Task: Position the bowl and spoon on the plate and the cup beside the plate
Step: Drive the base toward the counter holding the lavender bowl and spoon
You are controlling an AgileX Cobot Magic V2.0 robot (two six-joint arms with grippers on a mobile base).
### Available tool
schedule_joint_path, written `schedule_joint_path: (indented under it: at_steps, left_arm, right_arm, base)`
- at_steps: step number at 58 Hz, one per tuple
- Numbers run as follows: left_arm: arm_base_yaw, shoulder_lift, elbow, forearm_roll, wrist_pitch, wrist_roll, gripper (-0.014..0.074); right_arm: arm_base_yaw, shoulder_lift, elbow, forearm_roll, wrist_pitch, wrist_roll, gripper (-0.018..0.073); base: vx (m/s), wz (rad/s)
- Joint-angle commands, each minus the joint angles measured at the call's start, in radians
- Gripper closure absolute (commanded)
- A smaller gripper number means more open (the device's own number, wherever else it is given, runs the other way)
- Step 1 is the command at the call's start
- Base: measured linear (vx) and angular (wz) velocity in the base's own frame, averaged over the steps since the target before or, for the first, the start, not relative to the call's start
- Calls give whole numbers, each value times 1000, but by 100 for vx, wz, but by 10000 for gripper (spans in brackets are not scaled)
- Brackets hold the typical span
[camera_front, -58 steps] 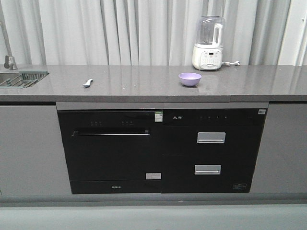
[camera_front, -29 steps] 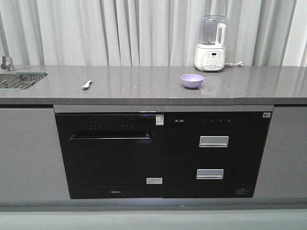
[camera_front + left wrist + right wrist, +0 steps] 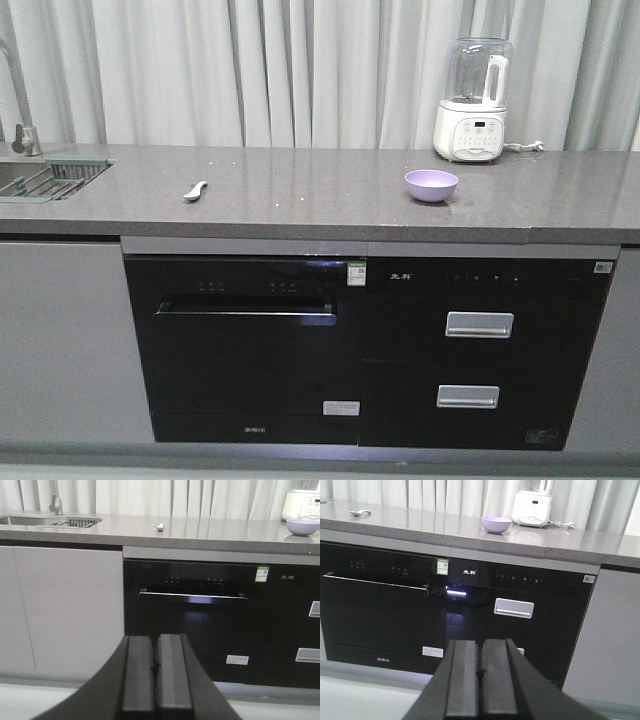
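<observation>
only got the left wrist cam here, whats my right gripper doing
Observer: the right gripper is shut with nothing in it, facing the black cabinet front below the counter.
Operator: any plate or cup past the bowl, my view cuts off there
Observer: none shows in any view. Past the bowl there is only a white blender, standing behind it and to its right.
</observation>
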State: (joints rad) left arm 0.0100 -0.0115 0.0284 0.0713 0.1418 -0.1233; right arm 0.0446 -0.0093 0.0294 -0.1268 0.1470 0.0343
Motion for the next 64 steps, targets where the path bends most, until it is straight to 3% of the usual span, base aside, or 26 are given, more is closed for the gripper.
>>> schedule_joint_path:
  at_steps: [1,64]
  left_arm:
    - [1,13,19,-7,-81,-3,602]
    - [1,13,19,-7,-81,-3,602]
  right_arm:
    - [-6,-10,18,-7,-82,-4,568]
    - [-6,-10,18,-7,-82,-4,568]
  base:
    - [32,-5]
    - [39,-4]
